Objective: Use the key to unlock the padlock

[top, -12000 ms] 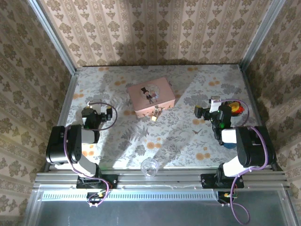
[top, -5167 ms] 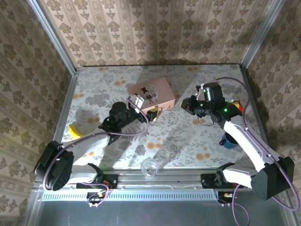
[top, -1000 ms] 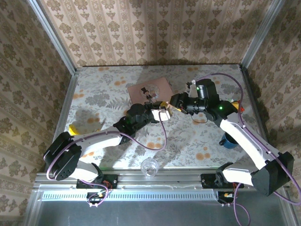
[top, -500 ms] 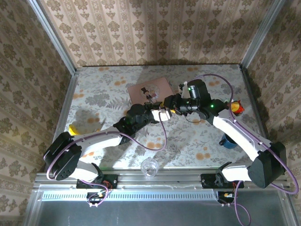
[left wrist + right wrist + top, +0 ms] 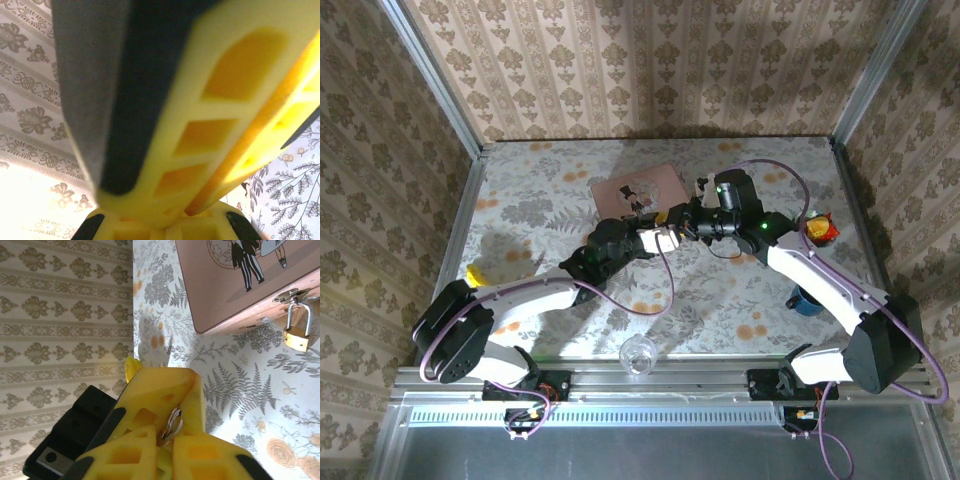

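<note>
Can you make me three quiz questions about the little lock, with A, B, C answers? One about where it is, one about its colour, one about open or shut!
1. Where is the padlock?
A on the clasp of the pink box
B inside a cup
C pinched in a gripper

2. What colour is its body?
A red
B gold
C blue

3. Its shackle is:
A swung open
B missing
C shut

Answers:
1 A, it hangs from the box's front clasp.
2 B, the body looks brass-gold.
3 C, the silvery loop runs through the clasp into the body.
</note>
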Action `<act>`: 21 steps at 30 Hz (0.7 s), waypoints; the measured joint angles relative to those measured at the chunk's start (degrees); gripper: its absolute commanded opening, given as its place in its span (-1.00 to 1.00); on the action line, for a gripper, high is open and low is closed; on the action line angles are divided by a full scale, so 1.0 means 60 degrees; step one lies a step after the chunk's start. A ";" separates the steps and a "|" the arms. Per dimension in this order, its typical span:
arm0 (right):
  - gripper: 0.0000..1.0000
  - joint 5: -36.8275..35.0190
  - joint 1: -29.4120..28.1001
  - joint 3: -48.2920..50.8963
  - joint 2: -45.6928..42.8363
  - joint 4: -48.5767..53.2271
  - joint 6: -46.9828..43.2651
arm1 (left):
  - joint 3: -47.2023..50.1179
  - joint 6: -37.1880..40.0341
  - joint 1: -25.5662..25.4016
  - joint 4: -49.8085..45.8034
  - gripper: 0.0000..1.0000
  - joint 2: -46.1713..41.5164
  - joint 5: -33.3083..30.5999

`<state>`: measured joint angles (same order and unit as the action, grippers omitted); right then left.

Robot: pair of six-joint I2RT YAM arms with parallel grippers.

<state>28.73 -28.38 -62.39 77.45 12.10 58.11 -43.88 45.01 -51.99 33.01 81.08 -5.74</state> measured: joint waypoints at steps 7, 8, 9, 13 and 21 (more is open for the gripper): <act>-1.00 0.0025 0.0000 0.0000 0.0051 -0.0051 0.0098 | 0.0004 0.0000 0.0004 0.0000 -1.00 0.0029 -0.0135; -1.00 0.0022 0.0000 0.0000 0.0051 -0.0051 0.0098 | 0.0015 0.0000 0.0004 0.0022 -1.00 0.0029 -0.0135; -1.00 0.0022 0.0000 0.0000 0.0051 -0.0047 0.0095 | 0.0033 0.0000 0.0004 0.0066 -1.00 0.0029 -0.0138; -1.00 0.0022 0.0011 0.0000 0.0040 -0.0036 0.0066 | 0.0073 0.0004 0.0000 0.0149 -0.98 0.0029 -0.0149; -1.00 0.0033 0.0062 0.0000 -0.0219 0.0386 -0.0240 | 0.0142 -0.0233 0.0004 0.0477 -0.25 -0.0069 0.0131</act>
<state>28.93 -28.01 -62.39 76.14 14.41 56.66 -43.03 43.62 -51.96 35.88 80.66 -4.95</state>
